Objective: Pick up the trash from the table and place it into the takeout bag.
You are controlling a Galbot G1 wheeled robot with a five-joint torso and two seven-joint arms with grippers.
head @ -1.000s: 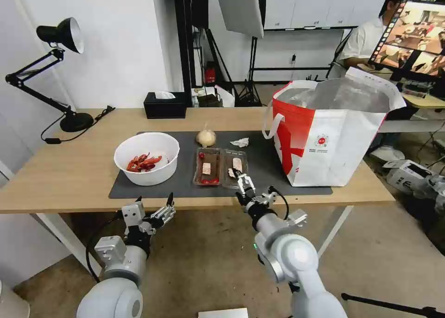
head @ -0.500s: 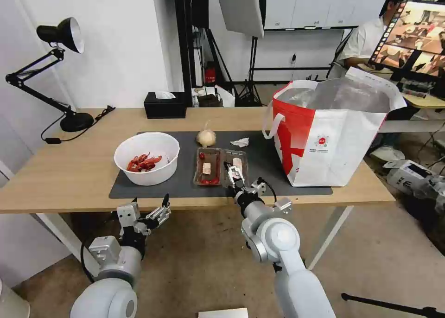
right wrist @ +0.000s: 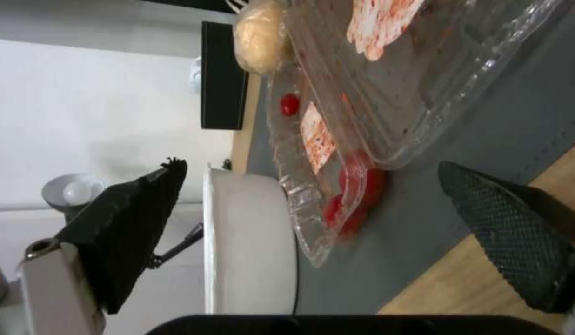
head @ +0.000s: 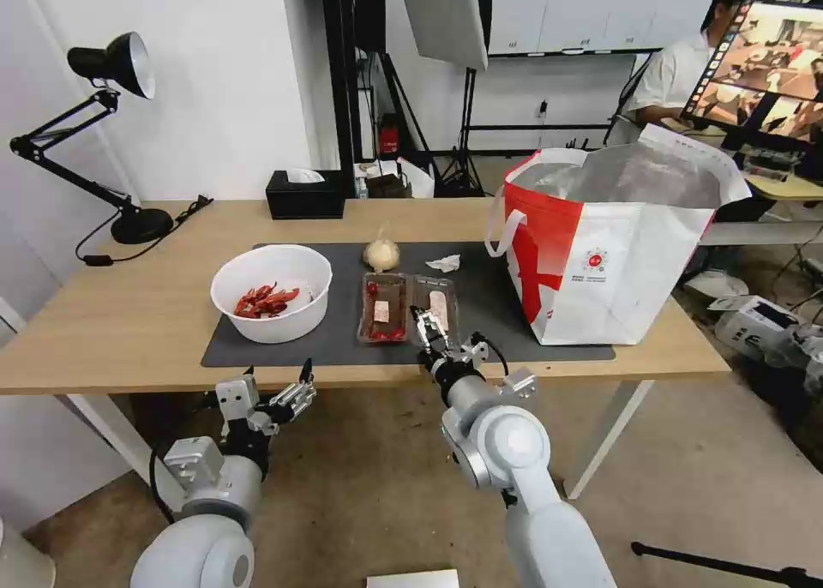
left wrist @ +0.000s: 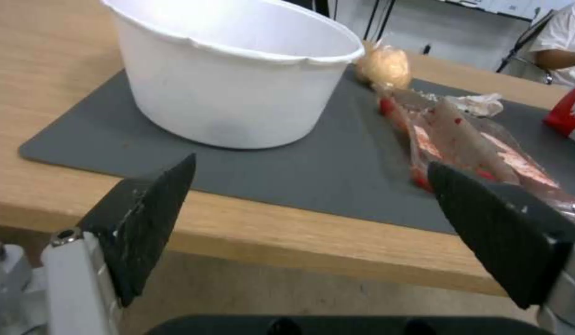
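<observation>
At frame centre, the right gripper (head: 426, 329), fingers spread, covers the near edge of the clear tray (head: 396, 301) on the grey mat (head: 489, 305). The left gripper (head: 281, 375), also spread wide, hangs below the table (head: 129, 314) edge, lower left. The takeout bag (head: 613, 254) stands right.

Both arms are glossy light-grey shells with big round joints, kind of bulbous. Left hand (head: 283, 384) has silver metal brackets, a boxy white block and black wedge fingers (left wrist: 152, 218). Right hand (head: 429, 329) is the same build, with a looped black cable at the wrist and finely textured black pads (right wrist: 517, 237). Screw heads show near the finger bases.
</observation>
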